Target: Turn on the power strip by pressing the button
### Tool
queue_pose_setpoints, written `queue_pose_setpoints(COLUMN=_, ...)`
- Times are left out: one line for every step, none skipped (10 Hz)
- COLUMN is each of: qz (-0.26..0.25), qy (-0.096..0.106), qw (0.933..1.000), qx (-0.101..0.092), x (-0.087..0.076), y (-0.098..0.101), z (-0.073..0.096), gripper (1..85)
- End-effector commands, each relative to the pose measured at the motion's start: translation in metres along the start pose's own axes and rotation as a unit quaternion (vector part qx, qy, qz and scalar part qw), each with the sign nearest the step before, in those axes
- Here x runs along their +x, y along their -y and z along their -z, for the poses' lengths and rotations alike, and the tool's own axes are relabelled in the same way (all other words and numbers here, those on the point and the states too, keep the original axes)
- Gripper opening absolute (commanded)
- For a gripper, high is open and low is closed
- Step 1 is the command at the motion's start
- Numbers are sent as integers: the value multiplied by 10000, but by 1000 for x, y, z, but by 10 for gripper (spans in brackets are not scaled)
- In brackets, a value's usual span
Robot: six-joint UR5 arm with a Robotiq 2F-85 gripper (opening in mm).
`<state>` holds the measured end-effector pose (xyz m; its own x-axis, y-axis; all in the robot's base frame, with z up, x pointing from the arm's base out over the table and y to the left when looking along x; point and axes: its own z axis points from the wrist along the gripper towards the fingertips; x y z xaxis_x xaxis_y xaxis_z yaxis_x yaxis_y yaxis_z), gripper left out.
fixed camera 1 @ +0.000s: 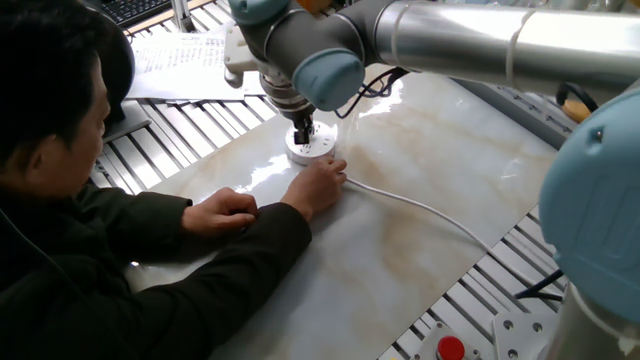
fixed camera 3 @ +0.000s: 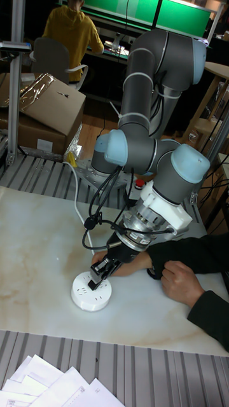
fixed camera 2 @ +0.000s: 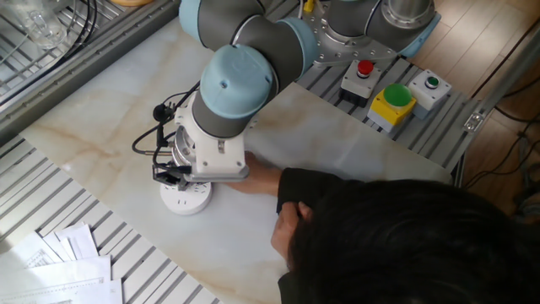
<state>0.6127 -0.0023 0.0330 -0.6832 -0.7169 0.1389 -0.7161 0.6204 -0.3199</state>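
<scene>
We see the strip (fixed camera 3: 91, 297) flat on the marble surface (fixed camera 3: 38, 254), claw (fixed camera 3: 97, 279) tip down on its top, finger gap we cannot tell; a hand (fixed camera 1: 318, 184) steadies the strip's near edge

There is one round white power strip (fixed camera 3: 91, 297) with one thin white cord (fixed camera 1: 420, 207) on the tabletop (fixed camera 2: 110, 127). There is one robot arm (fixed camera 3: 149, 127) with one claw (fixed camera 3: 97, 277). Two hands rest on the tabletop — one hand (fixed camera 1: 320, 183) by the strip, the other hand (fixed camera 1: 222, 209) near it. At the edge stand three buttons — one red (fixed camera 2: 364, 68), two green (fixed camera 2: 398, 95).
</scene>
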Motion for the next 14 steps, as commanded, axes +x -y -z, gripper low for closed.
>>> queue_pose_setpoints(qz=-84, qy=29, qw=10000, qx=-26, x=0, y=-8, z=-5, gripper=10)
queue_pose_setpoints(qz=-84, qy=66, qw=9999, qx=13, x=-1, y=-8, z=-8, gripper=10)
queue_pose_setpoints(qz=-89, qy=109, qw=9999, qx=14, x=-3, y=-9, z=-13, gripper=10)
queue_pose_setpoints(qz=-71, qy=114, qw=9999, qx=41, x=-4, y=-8, z=-14, gripper=10)
queue_pose_setpoints(qz=-65, qy=82, qw=9999, qx=62, x=-3, y=-9, z=-7, gripper=10)
queue_pose_setpoints(qz=-116, qy=-90, qw=9998, qx=134, x=1, y=-12, z=11, gripper=10)
queue_pose_setpoints(qz=-164, qy=-294, qw=9994, qx=112, x=6, y=-15, z=44, gripper=10)
queue_pose_setpoints(qz=-104, qy=-159, qw=9997, qx=-175, x=7, y=-12, z=60, gripper=10)
queue_pose_setpoints(qz=-83, qy=-21, qw=9994, qx=-340, x=10, y=-4, z=68, gripper=10)
queue_pose_setpoints(qz=-62, qy=90, qw=9990, qx=-424, x=14, y=6, z=73, gripper=10)
queue_pose_setpoints(qz=-314, qy=238, qw=9969, qx=-679, x=16, y=6, z=79, gripper=10)
queue_pose_setpoints(qz=-837, qy=413, qw=9903, qx=-1028, x=15, y=-2, z=85, gripper=10)
queue_pose_setpoints(qz=-1378, qy=589, qw=9811, qx=-1225, x=11, y=-5, z=91, gripper=10)
queue_pose_setpoints(qz=-1717, qy=696, qw=9757, qx=-1168, x=12, y=3, z=90, gripper=10)
